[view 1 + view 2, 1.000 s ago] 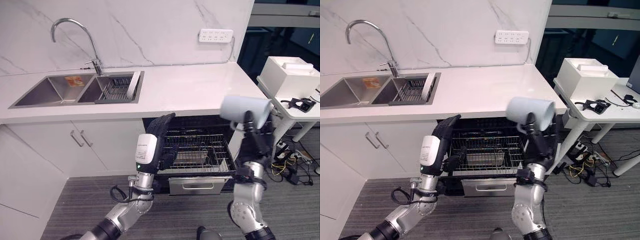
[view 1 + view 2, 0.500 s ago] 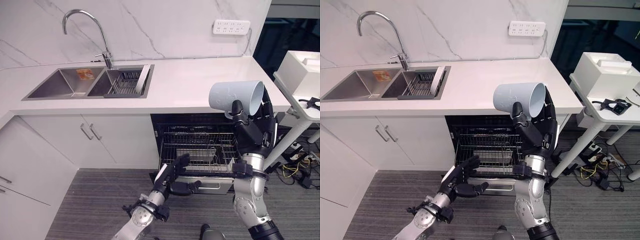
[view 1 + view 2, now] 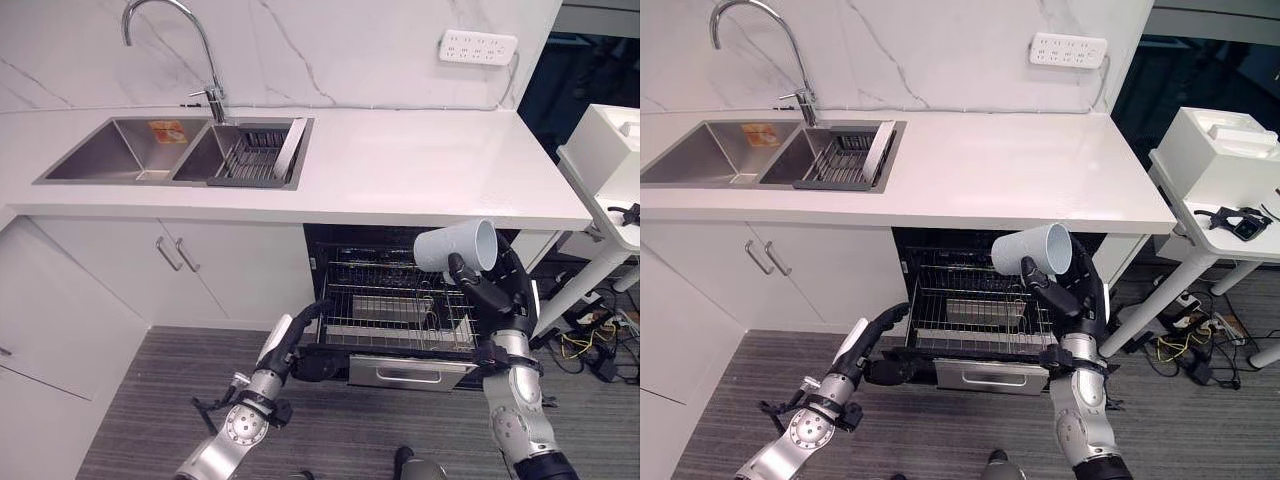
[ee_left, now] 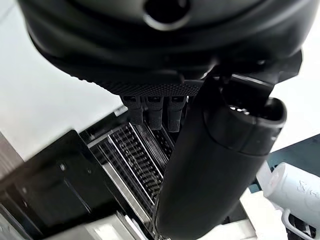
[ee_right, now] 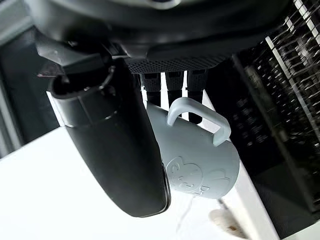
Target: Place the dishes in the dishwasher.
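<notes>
Right hand has the mug up over the open dishwasher — left hand down at the rack's front corner.

The right hand (image 3: 497, 290) grips a pale blue mug (image 3: 455, 246) with thumb and fingers curled round it, the mug lying on its side with its mouth turned to the robot's right, handle (image 5: 200, 118) toward the palm; it hangs just above the right end of the pulled-out wire rack (image 3: 398, 308) of the dishwasher (image 3: 975, 300) under the white counter (image 3: 420, 170). The left hand (image 3: 292, 340) reaches low to the rack's front left corner, fingers (image 4: 153, 107) fairly straight and holding nothing. Up on the counter, a sink (image 3: 110, 165) with a tap (image 3: 165, 40) — a plate (image 3: 291, 150) leans in the drainer basket (image 3: 252, 160).
</notes>
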`<state>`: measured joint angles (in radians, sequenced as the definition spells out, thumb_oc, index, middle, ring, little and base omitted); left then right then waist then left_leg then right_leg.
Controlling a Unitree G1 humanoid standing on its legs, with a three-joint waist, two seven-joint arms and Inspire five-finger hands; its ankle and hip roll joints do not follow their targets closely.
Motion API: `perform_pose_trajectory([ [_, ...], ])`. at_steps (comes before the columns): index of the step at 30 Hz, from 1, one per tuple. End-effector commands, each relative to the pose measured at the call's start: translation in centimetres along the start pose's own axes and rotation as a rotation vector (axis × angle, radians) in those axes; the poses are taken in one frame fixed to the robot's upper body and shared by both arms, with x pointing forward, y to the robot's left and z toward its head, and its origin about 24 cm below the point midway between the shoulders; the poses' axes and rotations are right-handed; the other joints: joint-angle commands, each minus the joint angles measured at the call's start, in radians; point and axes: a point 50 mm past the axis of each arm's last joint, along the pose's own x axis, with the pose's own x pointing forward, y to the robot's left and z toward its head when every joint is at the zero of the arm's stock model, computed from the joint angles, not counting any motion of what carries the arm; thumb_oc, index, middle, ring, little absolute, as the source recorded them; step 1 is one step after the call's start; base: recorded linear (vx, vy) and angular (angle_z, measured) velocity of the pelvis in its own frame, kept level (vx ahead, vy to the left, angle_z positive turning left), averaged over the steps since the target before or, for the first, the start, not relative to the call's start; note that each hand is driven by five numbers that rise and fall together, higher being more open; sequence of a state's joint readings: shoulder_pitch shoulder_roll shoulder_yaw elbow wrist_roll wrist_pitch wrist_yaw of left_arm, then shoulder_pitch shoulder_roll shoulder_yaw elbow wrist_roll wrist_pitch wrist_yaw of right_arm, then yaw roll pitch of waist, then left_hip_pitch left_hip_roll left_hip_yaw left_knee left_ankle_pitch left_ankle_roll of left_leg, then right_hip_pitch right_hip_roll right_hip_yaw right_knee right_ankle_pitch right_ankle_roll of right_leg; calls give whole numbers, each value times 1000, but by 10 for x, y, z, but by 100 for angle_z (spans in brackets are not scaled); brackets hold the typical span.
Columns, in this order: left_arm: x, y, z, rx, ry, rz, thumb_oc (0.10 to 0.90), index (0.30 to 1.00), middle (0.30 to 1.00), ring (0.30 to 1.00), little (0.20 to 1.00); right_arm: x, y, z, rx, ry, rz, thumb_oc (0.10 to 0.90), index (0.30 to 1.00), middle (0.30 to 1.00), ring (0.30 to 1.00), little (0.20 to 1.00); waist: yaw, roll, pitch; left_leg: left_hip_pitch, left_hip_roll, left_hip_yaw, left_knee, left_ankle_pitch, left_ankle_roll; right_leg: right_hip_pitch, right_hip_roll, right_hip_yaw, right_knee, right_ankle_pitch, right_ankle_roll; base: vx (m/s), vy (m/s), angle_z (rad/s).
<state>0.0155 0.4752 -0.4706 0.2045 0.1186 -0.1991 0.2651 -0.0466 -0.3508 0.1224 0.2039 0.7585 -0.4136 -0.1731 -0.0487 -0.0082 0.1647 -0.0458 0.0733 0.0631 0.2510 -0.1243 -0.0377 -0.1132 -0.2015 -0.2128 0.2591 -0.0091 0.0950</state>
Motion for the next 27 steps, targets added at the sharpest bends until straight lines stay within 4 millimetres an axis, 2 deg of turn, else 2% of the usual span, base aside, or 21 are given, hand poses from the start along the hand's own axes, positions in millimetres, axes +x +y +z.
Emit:
perform_pose_trajectory([
  [1, 24, 35, 64, 139, -392, 159, 800, 900, 900, 900, 900, 32, 18, 61, -41, -248, 181, 400, 300, 300, 300, 300, 8, 9, 25, 20, 48, 111, 49, -104, 22, 113, 21, -36, 41, -182, 17, 82, -63, 2],
  [4, 26, 41, 69, 229, -430, 161, 800, 900, 900, 900, 900, 37, 10, 58, -99, -205, 180, 400, 300, 300, 300, 300, 6, 13, 34, 13, 48, 112, 49, -99, 17, 103, 21, -30, 41, -180, 18, 58, -39, 0],
  [13, 38, 52, 85, 466, -523, 76, 800, 900, 900, 900, 900, 56, -6, 64, -277, -121, 192, 400, 300, 300, 300, 300, -4, 48, 85, -24, 57, 104, 49, -67, 5, 77, 41, -29, 41, -173, 1, 5, -3, 0],
  [23, 47, 65, 100, 586, -597, 30, 800, 900, 900, 900, 900, 88, -10, 95, -436, -145, 156, 400, 300, 300, 300, 300, -19, 77, 166, -60, 48, 98, 49, -44, -3, 38, 51, -14, 41, -162, -16, -44, 17, -1],
  [24, 49, 69, 107, 602, -616, 17, 800, 900, 900, 900, 900, 94, -14, 106, -469, -163, 133, 400, 300, 300, 300, 300, -21, 83, 182, -69, 45, 99, 49, -41, -4, 28, 49, -12, 41, -160, -16, -97, 24, 0],
  [27, 51, 72, 117, 633, -648, -13, 800, 900, 900, 900, 900, 102, -20, 123, -525, -195, 100, 400, 300, 300, 300, 300, -19, 92, 203, -87, 40, 95, 49, -36, -3, 10, 45, -12, 41, -155, -14, -89, 18, 2],
])
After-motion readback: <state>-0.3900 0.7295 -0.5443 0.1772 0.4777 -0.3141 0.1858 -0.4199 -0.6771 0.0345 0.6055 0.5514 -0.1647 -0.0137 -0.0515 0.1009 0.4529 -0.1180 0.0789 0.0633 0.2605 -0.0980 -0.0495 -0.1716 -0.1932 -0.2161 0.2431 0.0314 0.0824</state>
